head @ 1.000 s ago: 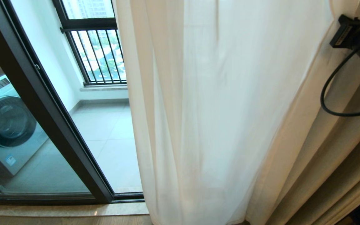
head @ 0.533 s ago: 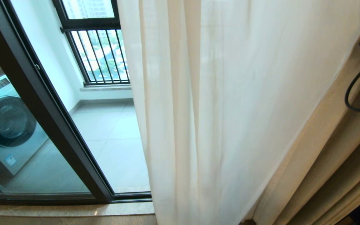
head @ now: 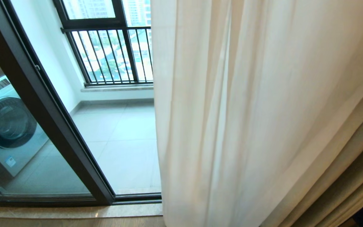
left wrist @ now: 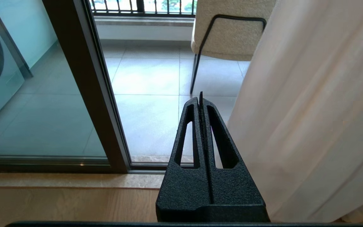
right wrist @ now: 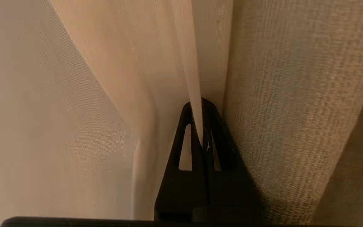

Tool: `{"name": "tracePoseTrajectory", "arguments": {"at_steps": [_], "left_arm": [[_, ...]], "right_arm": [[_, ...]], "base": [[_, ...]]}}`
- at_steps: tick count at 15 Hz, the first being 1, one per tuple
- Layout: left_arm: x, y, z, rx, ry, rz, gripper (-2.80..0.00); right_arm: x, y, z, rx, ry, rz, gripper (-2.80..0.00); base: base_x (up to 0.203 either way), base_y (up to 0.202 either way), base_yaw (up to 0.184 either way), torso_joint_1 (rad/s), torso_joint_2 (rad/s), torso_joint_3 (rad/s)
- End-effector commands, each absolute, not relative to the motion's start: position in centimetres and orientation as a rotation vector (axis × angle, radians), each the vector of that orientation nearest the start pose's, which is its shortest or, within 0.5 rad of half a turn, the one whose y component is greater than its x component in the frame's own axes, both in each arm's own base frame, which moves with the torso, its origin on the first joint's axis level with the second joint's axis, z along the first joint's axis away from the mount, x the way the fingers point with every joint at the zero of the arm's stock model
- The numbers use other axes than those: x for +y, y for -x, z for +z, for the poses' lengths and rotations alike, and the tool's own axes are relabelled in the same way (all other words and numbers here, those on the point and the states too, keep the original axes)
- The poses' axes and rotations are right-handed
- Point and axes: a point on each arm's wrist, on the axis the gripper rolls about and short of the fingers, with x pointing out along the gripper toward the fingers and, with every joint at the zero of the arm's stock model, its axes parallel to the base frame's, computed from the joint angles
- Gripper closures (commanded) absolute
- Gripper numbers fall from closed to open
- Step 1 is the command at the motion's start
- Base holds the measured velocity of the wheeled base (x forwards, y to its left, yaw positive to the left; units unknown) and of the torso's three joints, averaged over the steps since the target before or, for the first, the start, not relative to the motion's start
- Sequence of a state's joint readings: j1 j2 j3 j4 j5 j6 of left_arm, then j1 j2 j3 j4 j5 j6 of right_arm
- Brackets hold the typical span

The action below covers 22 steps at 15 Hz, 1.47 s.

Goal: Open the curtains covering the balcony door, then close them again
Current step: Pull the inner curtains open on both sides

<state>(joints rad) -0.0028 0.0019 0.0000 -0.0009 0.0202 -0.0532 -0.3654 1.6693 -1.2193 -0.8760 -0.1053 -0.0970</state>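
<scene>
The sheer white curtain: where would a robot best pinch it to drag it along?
Probably a vertical fold near the free edge of the sheer curtain, approached from the room side. Hanging fabric gathers into thin pleats that fit between flat fingers; the right gripper is shut on such a fold.

Sheer woven curtains [head: 247,110]; glossy glass balcony door [head: 43,104] (dark metal frame).

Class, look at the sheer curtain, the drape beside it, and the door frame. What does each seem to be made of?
Sheer curtain: thin, see-through white woven fabric; light glows through its soft folds. Drape: thicker tan cloth with a coarse visible weave, opaque. Door frame: probably dark painted metal, smooth with a matte sheen.
</scene>
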Motion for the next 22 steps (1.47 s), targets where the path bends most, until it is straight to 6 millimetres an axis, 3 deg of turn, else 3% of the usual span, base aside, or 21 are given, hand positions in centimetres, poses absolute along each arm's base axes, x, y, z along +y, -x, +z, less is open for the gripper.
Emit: {"name": "tracePoseTrajectory", "arguments": {"at_steps": [1,22], "left_arm": [[0.1,2.3,7.6,0.0,0.054,0.018,0.0],[0.0,2.3,7.6,0.0,0.054,0.018,0.0]], "right_arm": [[-13.1,-29.4,32.9,-0.397,0.16,-0.531,0.0],[-28.0,-28.9,31.5,-0.406,0.252,-0.887,0.0]], "base": [[0.0,0.0,0.0,0.0,0.0,0.0],[0.0,0.0,0.0,0.0,0.0,0.0]]}}
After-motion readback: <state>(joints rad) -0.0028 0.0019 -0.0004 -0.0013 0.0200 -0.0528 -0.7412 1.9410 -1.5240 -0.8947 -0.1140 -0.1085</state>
